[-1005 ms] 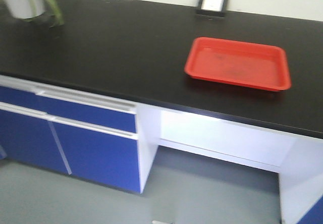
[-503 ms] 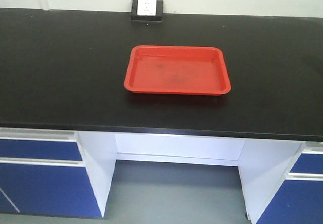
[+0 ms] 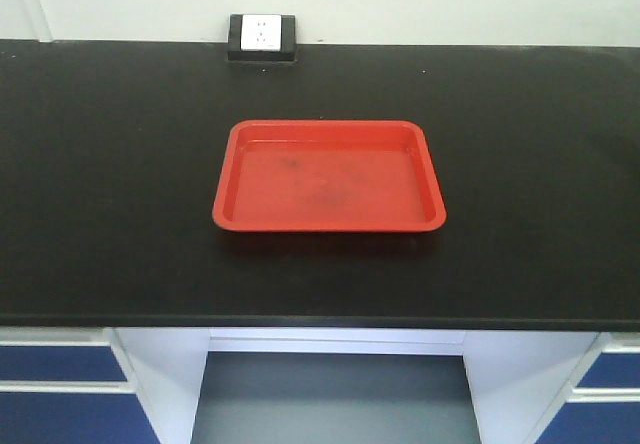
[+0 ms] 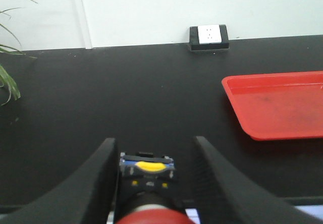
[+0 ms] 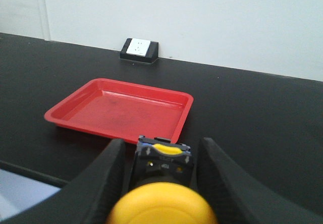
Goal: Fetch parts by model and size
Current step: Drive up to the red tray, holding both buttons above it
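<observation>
Red cap first: your left pincer [image 4: 154,143] has the red-capped switch [image 4: 150,183] between its two dark fingers [image 4: 96,183]. The jaws are parted only as wide as the part. The cap sits back toward the wrist and spans the gap from finger to finger. The blue-and-grey base, with a yellow insert on its end, points out toward the fingertips. That narrower base looks to lie against the left-hand finger, with a dark gap on the other side.

Ahead of this pincer and off to its right lies the red tray [image 4: 282,105], flat on the black counter [image 4: 101,98]. Further ahead, against the white wall, stands a wall socket [image 4: 208,36]. Ahead and far to the left, a few green plant leaves [image 4: 7,80] reach in over the counter.

Your right pincer [image 5: 161,141] is set the same way, closed onto the yellow-capped switch [image 5: 162,201]. The yellow cap is back near the wrist and reaches both fingers. The base faces forward between the tips, with a small dark gap on each side of it. For this pincer the tray is just ahead and to the left, with its near corner close to the fingertips. The socket is beyond the tray's far edge at the wall. Both switches are up in the pincers, above the counter and apart from the tray.
</observation>
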